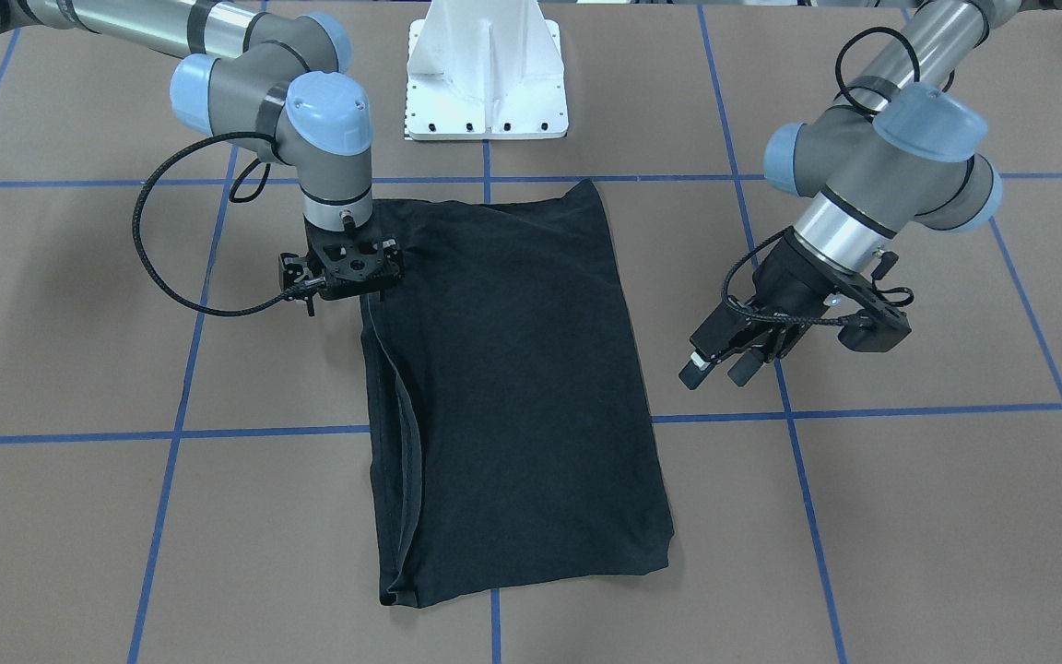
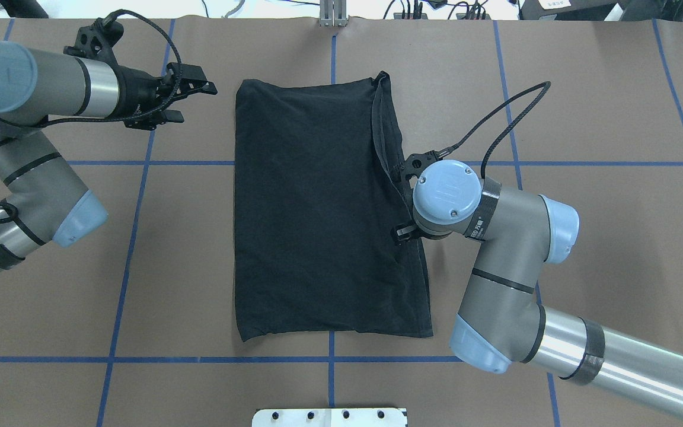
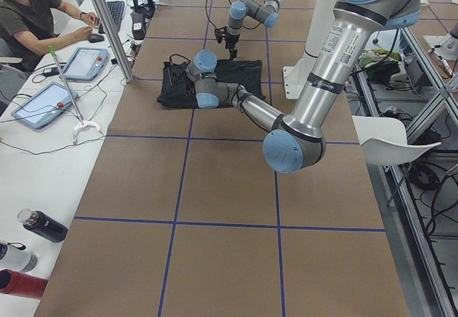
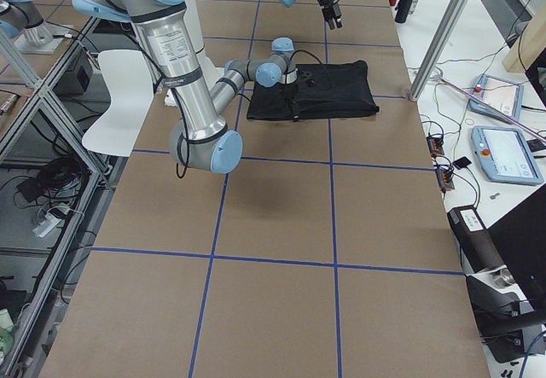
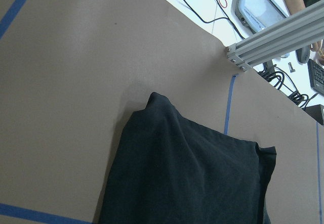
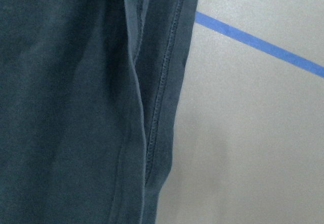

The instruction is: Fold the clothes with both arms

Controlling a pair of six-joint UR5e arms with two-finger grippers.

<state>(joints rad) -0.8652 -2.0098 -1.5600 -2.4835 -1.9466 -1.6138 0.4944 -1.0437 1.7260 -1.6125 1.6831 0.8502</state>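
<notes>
The clothes are one black T-shirt (image 1: 513,397), folded lengthwise into a tall rectangle at the table's middle (image 2: 318,207), with stitched hems layered along its right-arm side (image 6: 162,82). My right gripper (image 1: 351,286) points straight down at that edge, near the end toward the robot. Its fingers are open and do not grip the cloth. My left gripper (image 1: 715,371) hovers open and empty above bare table, well clear of the shirt's other side (image 2: 196,104). The left wrist view shows the shirt's far corner (image 5: 187,173).
The white base plate (image 1: 487,83) stands between the arms' mounts. Blue tape lines (image 1: 264,432) grid the brown table. An aluminium post (image 5: 273,32) rises past the far edge. A person (image 3: 36,16) sits at a side desk with tablets (image 3: 43,102).
</notes>
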